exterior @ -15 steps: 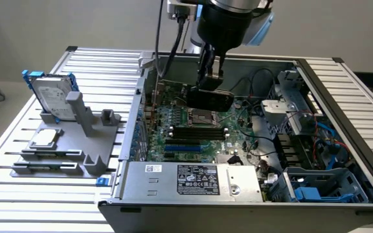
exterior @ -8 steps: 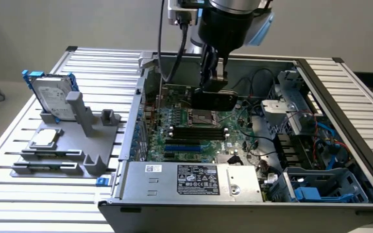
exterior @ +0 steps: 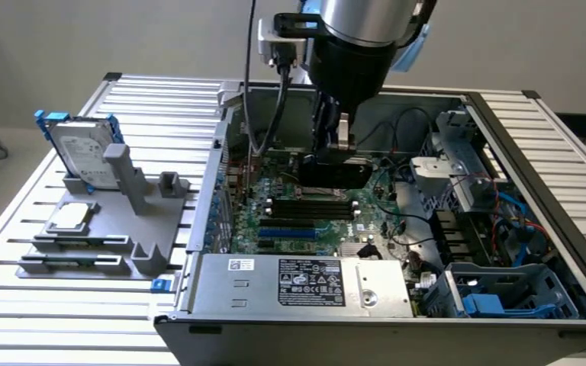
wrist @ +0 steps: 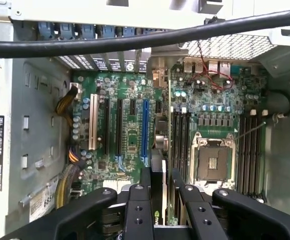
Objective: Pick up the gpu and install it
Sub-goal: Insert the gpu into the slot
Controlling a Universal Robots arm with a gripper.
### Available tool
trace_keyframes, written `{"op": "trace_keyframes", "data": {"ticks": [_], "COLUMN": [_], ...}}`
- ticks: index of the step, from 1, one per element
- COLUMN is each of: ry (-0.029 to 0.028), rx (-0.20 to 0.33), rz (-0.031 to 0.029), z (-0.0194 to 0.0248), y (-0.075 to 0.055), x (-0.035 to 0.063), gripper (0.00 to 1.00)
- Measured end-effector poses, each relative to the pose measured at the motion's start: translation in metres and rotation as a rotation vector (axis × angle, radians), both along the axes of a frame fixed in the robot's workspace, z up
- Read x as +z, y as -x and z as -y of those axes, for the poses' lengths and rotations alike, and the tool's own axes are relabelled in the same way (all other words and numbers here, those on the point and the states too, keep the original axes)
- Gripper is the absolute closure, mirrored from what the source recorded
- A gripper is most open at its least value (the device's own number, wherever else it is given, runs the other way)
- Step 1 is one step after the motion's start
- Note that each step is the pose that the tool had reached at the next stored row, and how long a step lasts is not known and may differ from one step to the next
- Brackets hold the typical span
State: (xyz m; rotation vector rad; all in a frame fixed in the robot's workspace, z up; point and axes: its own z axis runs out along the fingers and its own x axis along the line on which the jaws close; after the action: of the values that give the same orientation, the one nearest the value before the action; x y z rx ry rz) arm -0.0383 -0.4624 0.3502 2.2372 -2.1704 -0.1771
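Observation:
My gripper [exterior: 340, 146] hangs inside the open computer case [exterior: 537, 152], shut on the gpu [exterior: 340, 174]. The gpu is a thin card with a black shroud, held upright on edge just above the green motherboard [exterior: 293, 202]. In the wrist view the gpu [wrist: 159, 185] is seen edge-on between my black fingers [wrist: 137, 207]. Its green board edge and silver bracket run away from me over the motherboard [wrist: 129, 145], between the blue slot [wrist: 145, 127] and the memory slots [wrist: 180, 140]. I cannot tell whether its lower edge touches a slot.
A silver hard drive in a blue frame [exterior: 79, 146] stands on a grey fixture [exterior: 104, 229] at the exterior view's left. The power supply [exterior: 304, 284] sits along the case's near edge. A drive cage and cables [exterior: 476, 221] are on the right. A black cable [wrist: 134, 42] crosses the wrist view.

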Motion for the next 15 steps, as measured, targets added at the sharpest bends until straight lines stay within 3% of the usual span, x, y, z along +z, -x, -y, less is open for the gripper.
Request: {"op": "trace_keyframes", "data": {"ticks": [5, 15], "ry": [0.0, -0.0002], "rx": [0.0, 0.0], "rz": [0.0004, 0.004], "z": [0.0049, 0.0075], "y": [0.012, 0.019], "x": [-0.0091, -0.0271], "gripper": [0.74, 0.74]}}
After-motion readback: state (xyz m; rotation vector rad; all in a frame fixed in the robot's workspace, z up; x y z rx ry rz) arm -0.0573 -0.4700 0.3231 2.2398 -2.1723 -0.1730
